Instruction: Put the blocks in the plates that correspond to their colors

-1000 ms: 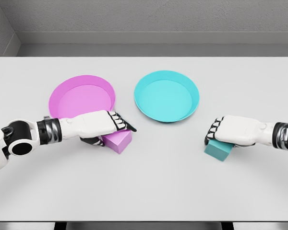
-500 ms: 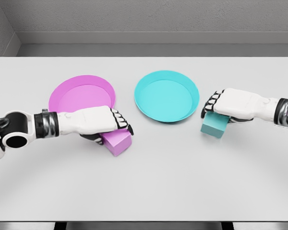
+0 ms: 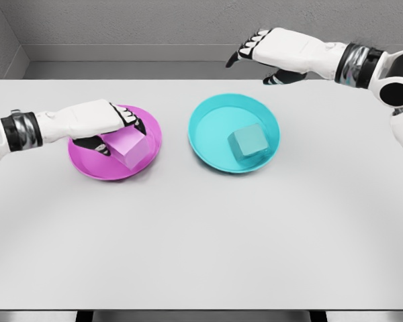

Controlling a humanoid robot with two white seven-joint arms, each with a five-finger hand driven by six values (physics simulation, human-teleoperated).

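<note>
While the teal block point(image 3: 248, 142) already lies in the teal plate point(image 3: 205, 117) beneath the raised, slack-fingered right robot hand point(image 3: 269, 52), the left robot hand point(image 3: 106, 124) grips the pink block point(image 3: 127, 145) over the pink plate point(image 3: 94, 164), so letting go and withdrawing likely come next

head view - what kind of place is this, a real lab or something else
Probably a simulated tabletop test scene, not a real lab: a bare white table against plain grey walls, a pink plate and a cyan plate each with a matching block, and smooth rendered surfaces throughout.
</note>
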